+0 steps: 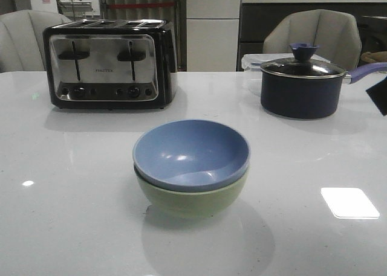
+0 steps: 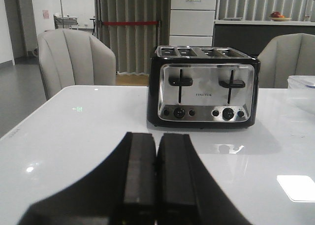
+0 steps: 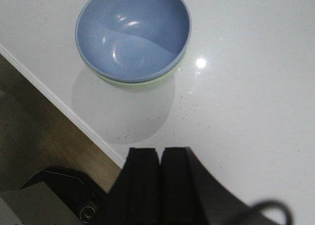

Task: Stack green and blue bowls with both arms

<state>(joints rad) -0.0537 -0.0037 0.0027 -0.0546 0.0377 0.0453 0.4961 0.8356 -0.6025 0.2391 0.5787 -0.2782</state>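
Note:
The dusty blue bowl (image 1: 191, 152) sits nested, slightly tilted, inside the pale green bowl (image 1: 192, 200) at the middle of the white table. Both also show in the right wrist view, the blue bowl (image 3: 132, 33) with a thin rim of the green bowl (image 3: 142, 82) under it. My right gripper (image 3: 160, 153) is shut and empty, hanging over the table's near edge, apart from the bowls. My left gripper (image 2: 156, 139) is shut and empty above the table, facing the toaster. A dark part of the right arm (image 1: 380, 93) shows at the front view's right edge.
A black-and-chrome toaster (image 1: 109, 64) stands at the back left, also in the left wrist view (image 2: 204, 87). A dark saucepan (image 1: 302, 86) with lid and purple-blue handle stands at the back right. Chairs stand behind the table. The table edge (image 3: 64, 112) and the floor show in the right wrist view.

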